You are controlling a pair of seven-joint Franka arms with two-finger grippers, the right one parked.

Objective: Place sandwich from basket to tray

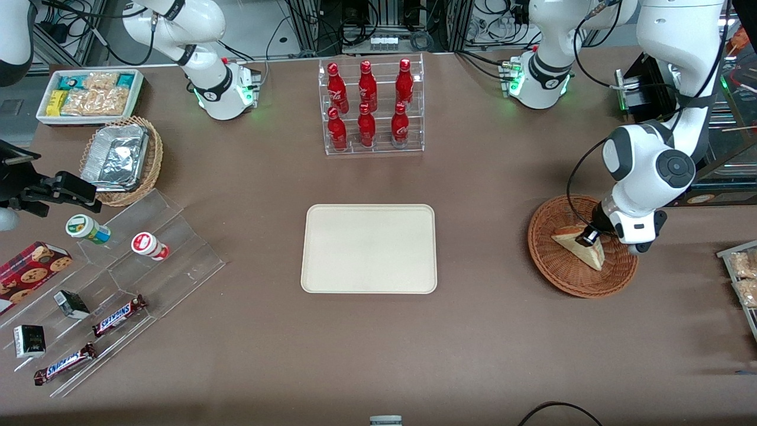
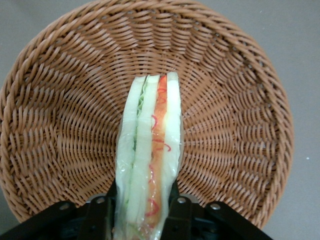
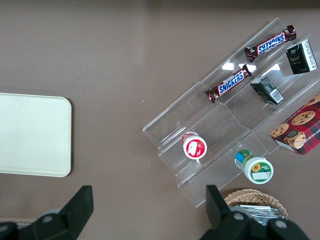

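Observation:
The sandwich (image 1: 582,248) is a cream bread wedge with a red-orange filling stripe, standing on edge in the reddish-brown wicker basket (image 1: 562,278) toward the working arm's end of the table. My gripper (image 1: 588,238) reaches down into the basket and is shut on the sandwich. In the left wrist view the sandwich (image 2: 150,150) runs lengthwise between the two black fingers (image 2: 102,217), which press on both its bread faces over the basket (image 2: 60,125) floor. The cream tray (image 1: 369,248) lies flat at the table's middle, bare, a basket's width away from the basket toward the parked arm's end.
A clear rack of red bottles (image 1: 371,106) stands farther from the front camera than the tray. Toward the parked arm's end are a stepped acrylic stand with snacks (image 1: 118,278), a tan wicker basket with a foil container (image 1: 121,160) and a white bin of packets (image 1: 89,94).

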